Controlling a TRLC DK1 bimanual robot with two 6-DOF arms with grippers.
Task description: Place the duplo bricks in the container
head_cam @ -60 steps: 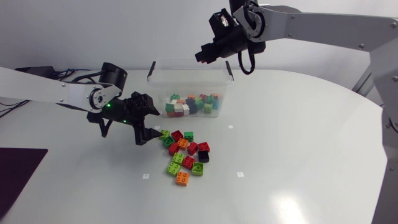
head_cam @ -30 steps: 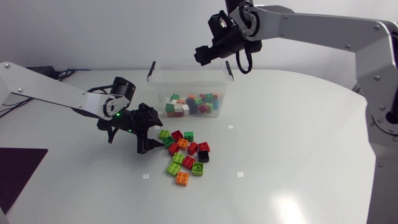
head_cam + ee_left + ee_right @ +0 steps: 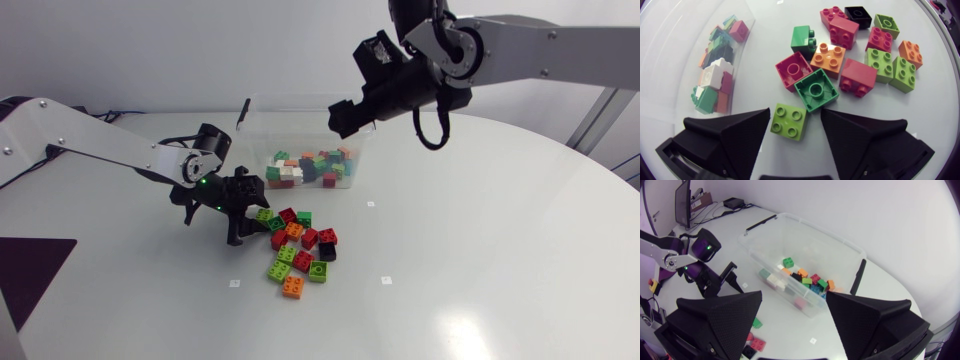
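The left gripper point(image 3: 795, 119) stood apart, a square lime brick point(image 3: 789, 120) between its fingers, studs up, flat on the table point(image 3: 480, 250) beside the pile point(image 3: 300, 250). The right gripper point(image 3: 794, 298), also apart, hung in front of the container point(image 3: 258, 135), higher than its rim.

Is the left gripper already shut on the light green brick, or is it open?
Open. The light green brick lies between the fingers of the left gripper, but bare table shows between it and one finger.

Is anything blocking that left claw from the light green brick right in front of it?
Nothing visible does. The lime brick already lies between the left gripper's open fingers; the dark green brick sits just beyond it.
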